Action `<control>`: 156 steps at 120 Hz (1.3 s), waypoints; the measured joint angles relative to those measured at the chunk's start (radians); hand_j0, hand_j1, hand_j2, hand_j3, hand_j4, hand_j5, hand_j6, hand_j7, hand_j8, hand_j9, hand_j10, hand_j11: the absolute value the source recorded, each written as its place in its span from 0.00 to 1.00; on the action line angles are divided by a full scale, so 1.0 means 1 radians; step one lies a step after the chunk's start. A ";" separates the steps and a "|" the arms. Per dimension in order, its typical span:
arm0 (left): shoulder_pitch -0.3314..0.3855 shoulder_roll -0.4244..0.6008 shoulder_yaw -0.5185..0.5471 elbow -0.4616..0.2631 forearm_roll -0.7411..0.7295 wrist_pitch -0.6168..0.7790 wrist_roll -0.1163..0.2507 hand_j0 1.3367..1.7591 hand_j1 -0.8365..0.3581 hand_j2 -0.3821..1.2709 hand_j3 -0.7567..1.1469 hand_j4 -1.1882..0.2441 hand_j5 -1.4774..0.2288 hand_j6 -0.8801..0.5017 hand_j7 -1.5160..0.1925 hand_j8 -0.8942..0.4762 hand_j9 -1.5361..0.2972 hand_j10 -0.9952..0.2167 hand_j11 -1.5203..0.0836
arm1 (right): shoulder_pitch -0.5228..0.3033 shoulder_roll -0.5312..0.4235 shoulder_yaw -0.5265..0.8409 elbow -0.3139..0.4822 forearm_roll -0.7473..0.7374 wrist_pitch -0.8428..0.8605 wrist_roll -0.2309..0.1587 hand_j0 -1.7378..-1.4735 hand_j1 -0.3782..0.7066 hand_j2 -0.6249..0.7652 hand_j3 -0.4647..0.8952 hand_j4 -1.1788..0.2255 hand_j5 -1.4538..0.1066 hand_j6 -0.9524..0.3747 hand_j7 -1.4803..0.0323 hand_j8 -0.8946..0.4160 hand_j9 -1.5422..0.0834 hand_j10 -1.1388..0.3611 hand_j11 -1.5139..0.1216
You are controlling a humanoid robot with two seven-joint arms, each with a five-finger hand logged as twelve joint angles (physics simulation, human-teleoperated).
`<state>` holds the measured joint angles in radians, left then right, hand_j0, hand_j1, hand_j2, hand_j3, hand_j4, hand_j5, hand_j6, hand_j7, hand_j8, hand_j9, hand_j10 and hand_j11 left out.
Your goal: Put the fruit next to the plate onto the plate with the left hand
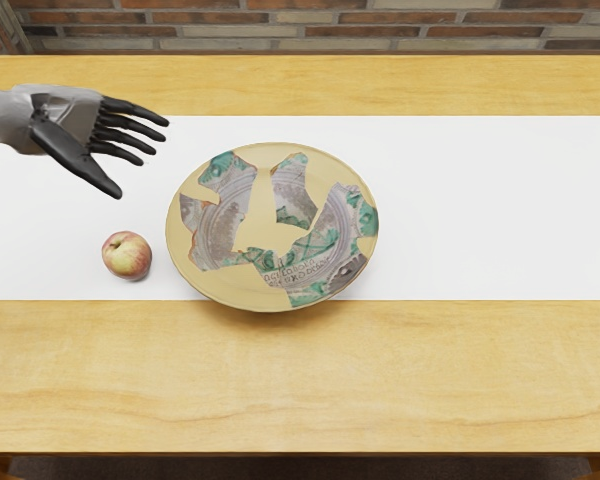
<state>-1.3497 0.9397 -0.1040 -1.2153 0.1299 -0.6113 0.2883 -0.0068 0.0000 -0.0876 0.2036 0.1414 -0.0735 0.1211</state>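
A red-yellow apple point(127, 254) lies on the white runner just left of a tan plate point(272, 226) with green and grey patches. The plate holds nothing. My left hand point(105, 140) comes in from the left edge, hovering above and behind the apple, apart from it. Its black fingers point(130, 128) are spread and hold nothing. The right arm does not show.
A white runner point(480, 200) crosses the wooden table point(300, 380) from left to right. A brick wall point(300, 25) stands behind the table's far edge.
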 joint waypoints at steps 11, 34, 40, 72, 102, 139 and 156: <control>0.002 0.001 0.001 -0.003 0.010 0.000 0.002 0.76 0.74 0.26 0.40 0.66 0.68 0.46 0.70 0.47 0.66 0.62 0.75 | 0.000 0.000 0.000 -0.001 -0.001 0.000 0.001 0.30 0.07 0.44 0.34 0.81 0.90 0.69 0.95 0.66 0.92 0.74 0.90; -0.029 0.059 0.072 -0.105 0.087 0.018 0.221 0.76 0.74 0.26 0.40 0.66 0.68 0.46 0.70 0.47 0.66 0.62 0.75 | 0.001 0.000 0.000 -0.004 -0.001 0.000 0.002 0.30 0.07 0.44 0.34 0.81 0.90 0.69 0.95 0.66 0.92 0.74 0.90; -0.103 0.049 0.131 -0.129 0.096 0.063 0.260 0.76 0.74 0.26 0.40 0.65 0.68 0.46 0.70 0.47 0.66 0.61 0.75 | 0.001 0.000 0.000 -0.004 -0.001 0.000 0.002 0.30 0.07 0.44 0.34 0.81 0.90 0.69 0.95 0.66 0.92 0.74 0.90; -0.398 -0.147 0.631 -0.172 0.108 0.318 0.318 0.76 0.74 0.26 0.40 0.65 0.68 0.46 0.70 0.47 0.66 0.61 0.75 | 0.001 0.000 0.001 -0.006 0.000 0.000 0.002 0.30 0.07 0.44 0.34 0.81 0.90 0.69 0.95 0.66 0.92 0.74 0.90; -0.488 -0.198 0.839 -0.253 0.100 0.731 0.322 0.76 0.74 0.26 0.40 0.65 0.68 0.46 0.70 0.47 0.66 0.61 0.75 | 0.002 0.000 0.002 -0.012 -0.001 -0.005 0.002 0.30 0.07 0.44 0.34 0.81 0.90 0.69 0.95 0.66 0.92 0.74 0.90; -0.482 -0.273 0.861 -0.448 0.100 1.126 0.323 0.76 0.74 0.26 0.40 0.66 0.68 0.46 0.70 0.47 0.66 0.62 0.75 | 0.007 0.000 0.002 -0.020 -0.001 -0.010 0.003 0.30 0.07 0.44 0.34 0.81 0.90 0.69 0.95 0.66 0.92 0.74 0.90; -0.457 -0.329 0.861 -0.487 0.099 1.195 0.323 0.76 0.74 0.26 0.40 0.66 0.68 0.46 0.70 0.47 0.66 0.62 0.75 | 0.009 0.000 0.001 -0.020 -0.001 -0.011 0.003 0.30 0.07 0.44 0.34 0.81 0.90 0.69 0.95 0.66 0.92 0.74 0.90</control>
<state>-1.8071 0.6104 0.7565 -1.7020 0.2290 0.5841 0.6109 0.0025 0.0000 -0.0861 0.1831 0.1405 -0.0842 0.1242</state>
